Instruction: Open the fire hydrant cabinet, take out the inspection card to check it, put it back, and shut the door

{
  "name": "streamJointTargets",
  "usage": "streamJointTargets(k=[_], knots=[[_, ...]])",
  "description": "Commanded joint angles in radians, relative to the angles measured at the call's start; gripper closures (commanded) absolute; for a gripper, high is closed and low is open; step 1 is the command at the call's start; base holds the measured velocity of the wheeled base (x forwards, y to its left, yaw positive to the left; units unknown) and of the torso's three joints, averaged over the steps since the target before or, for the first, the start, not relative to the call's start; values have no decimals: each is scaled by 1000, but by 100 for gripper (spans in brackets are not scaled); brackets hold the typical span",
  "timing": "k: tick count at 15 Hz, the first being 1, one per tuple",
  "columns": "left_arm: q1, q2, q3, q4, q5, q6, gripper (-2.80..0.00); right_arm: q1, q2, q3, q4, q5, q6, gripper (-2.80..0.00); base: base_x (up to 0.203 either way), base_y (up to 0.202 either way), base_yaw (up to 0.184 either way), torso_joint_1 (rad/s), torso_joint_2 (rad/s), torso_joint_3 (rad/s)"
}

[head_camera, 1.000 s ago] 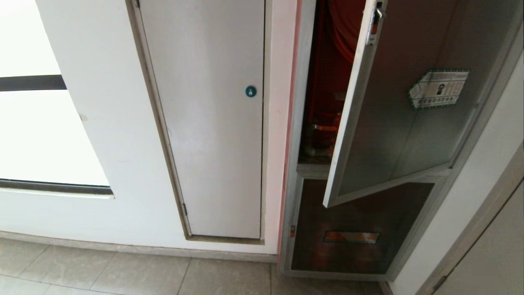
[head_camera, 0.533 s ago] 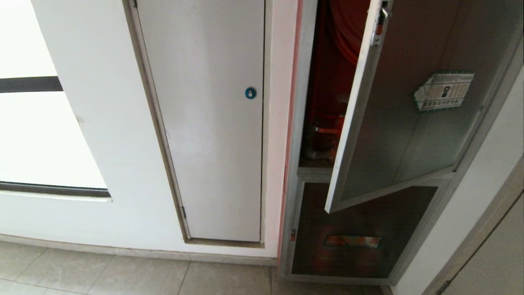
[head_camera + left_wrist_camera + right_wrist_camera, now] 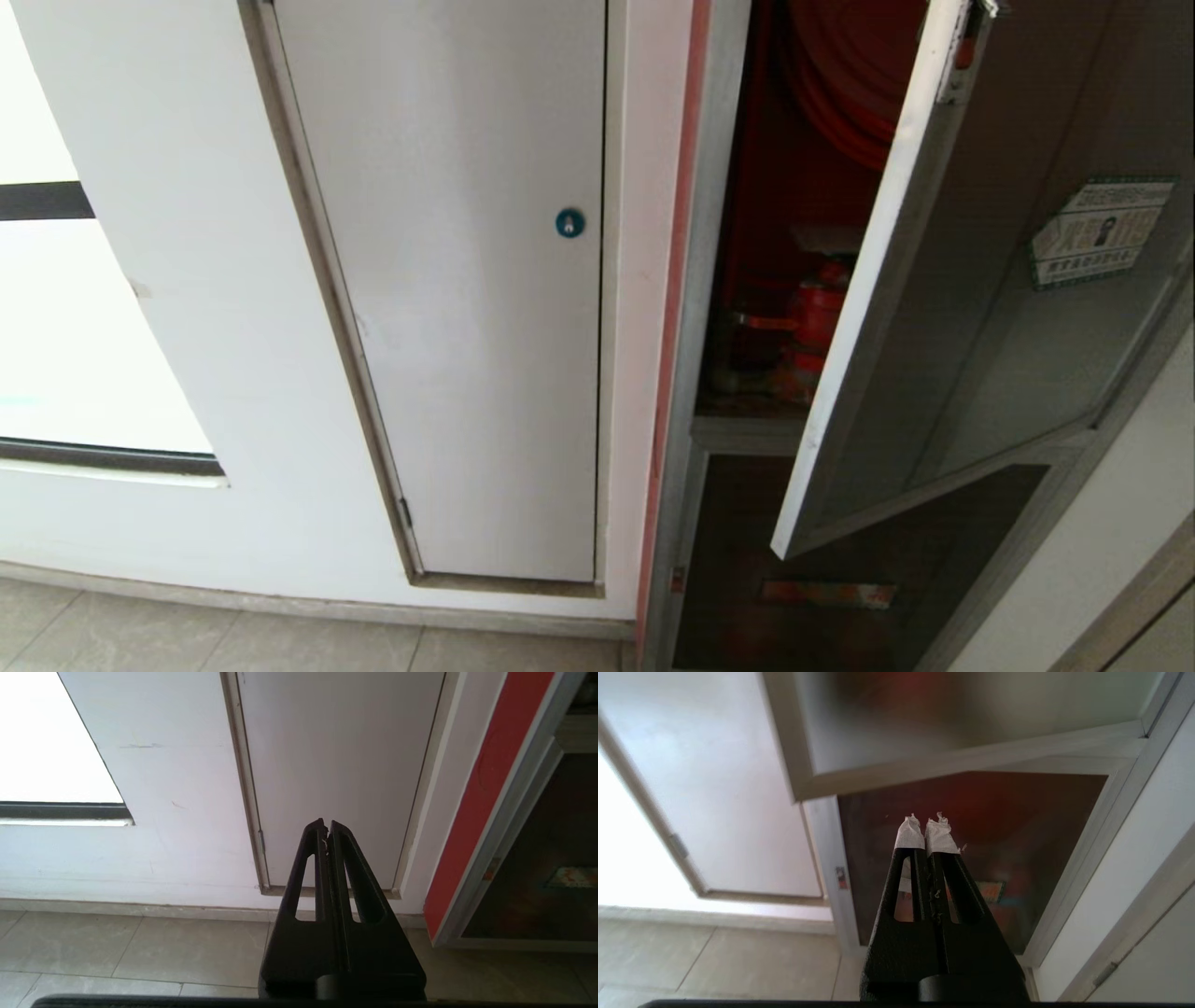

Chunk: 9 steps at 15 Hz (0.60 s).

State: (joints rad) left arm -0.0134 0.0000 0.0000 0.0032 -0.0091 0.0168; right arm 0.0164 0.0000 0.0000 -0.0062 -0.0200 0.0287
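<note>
Shifted as a whole since a second ago: closer to the cabinet (image 3: 709,280), which now looks bigger, so a move of the camera, not of the things. Stands at 3 o'clock from the white door (image 3: 467,280) with its blue lock (image 3: 569,223). Door (image 3: 980,327) half open, free edge swung out toward the robot, sticker (image 3: 1102,231) on the glass. Inside, red hose (image 3: 850,84) at 12 o'clock, valve (image 3: 812,317) at 6 o'clock below it. Card not surely seen; maybe the pale flat edge just above the valve, cannot tell.

Left pincer (image 3: 326,826) closed tight and empty, low before the white door. Right pincer (image 3: 927,826) also closed, taped tips together, empty, below the door's bottom edge, facing the lower panel (image 3: 747,560).

Risks, as a judgement: opening narrow, so could strike the door's edge when reaching in, or push it shut; could snag on the valve or hose.

White wall (image 3: 187,140), pale tiled floor (image 3: 280,644).
</note>
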Motion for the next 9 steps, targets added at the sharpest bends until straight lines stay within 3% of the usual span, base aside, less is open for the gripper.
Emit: streamJointTargets(k=[1,9], knots=[[0,2,0,0,0,0,0,0,2,2,-1,0,0,0,193,0,0,1,1,-1],[0,0,0,0,0,0,0,0,2,2,-1,0,0,0,196,0,-1,1,1,3]])
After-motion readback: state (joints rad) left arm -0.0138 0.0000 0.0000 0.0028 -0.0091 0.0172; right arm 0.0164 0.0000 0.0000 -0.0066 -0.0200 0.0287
